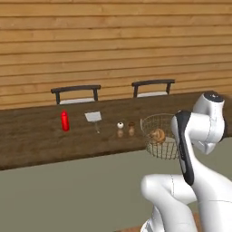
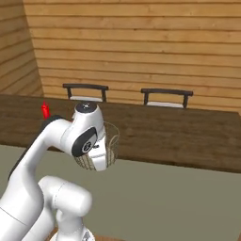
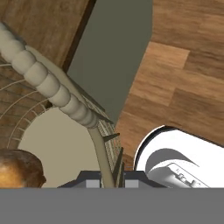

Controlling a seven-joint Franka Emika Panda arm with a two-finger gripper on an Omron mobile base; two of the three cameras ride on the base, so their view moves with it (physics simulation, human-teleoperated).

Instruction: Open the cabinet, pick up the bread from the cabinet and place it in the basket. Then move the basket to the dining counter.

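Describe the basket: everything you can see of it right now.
The basket is a round, bowl-shaped container of thin grey wire mesh with a smooth rim, a beaded handle and a pale flat bottom. It sits upright at the near edge of the dining counter, partly past that edge; whether it rests on the wood or is carried cannot be told. The bread, a small brown roll, lies inside. In the hand view, the gripper is closed on the wire wall just below the rim. The arm hides the basket's right side.
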